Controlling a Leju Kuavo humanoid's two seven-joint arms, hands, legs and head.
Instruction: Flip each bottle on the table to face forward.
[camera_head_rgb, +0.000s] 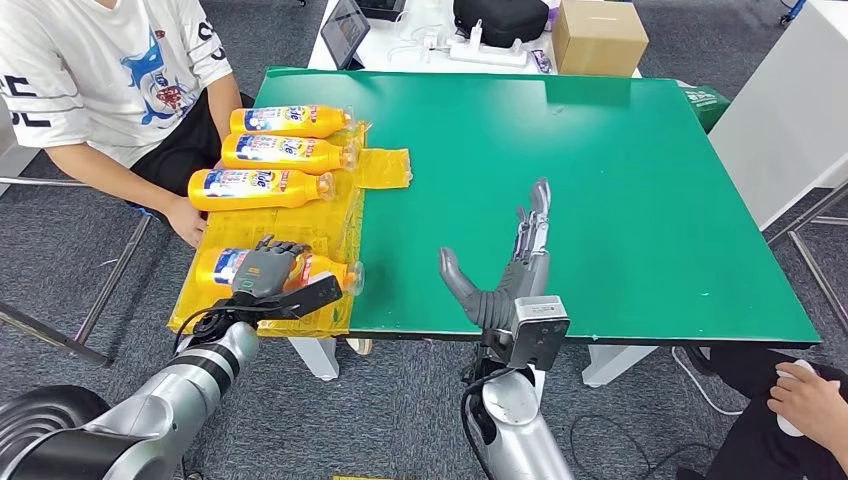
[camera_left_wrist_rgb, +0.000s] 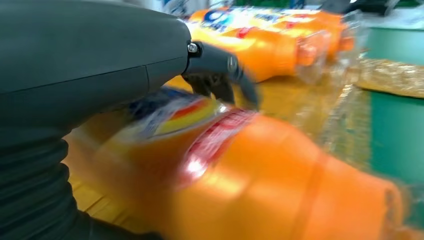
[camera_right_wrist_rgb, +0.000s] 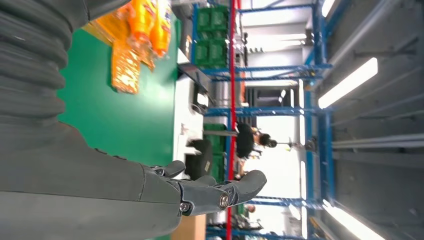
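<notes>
Silver forearms are rising into the head view as the left robot hand (camera_head_rgb: 268, 268) is curling its fingers (camera_left_wrist_rgb: 220, 75) over the nearest bottle (camera_head_rgb: 285, 268), an orange one lying on its side on a yellow plastic sheet (camera_head_rgb: 385, 168) at the left edge of the green tabletop (camera_head_rgb: 600, 200). Whether that grasp is fully closing around the bottle or only pressing on it from above is hard to tell; the left wrist view is showing the fingers draped across the label. The right robot hand (camera_head_rgb: 505, 270) is hovering open over bare green near the front edge, fingers straight and apart, holding nothing.

Farther along the sheet, three more orange bottles (camera_head_rgb: 280, 152) are lying side by side, labels up, caps pointing toward the tabletop's middle. A person in a white shirt (camera_head_rgb: 110, 70) is sitting just beside that end, one hand (camera_head_rgb: 187, 220) resting near the sheet. A cardboard box (camera_head_rgb: 598, 36) is sitting on a white table beyond.

Judging by this, the nearest bottle's turn is beginning, and the next move is likely calling for a firm wrap and a roll so its label faces forward.
</notes>
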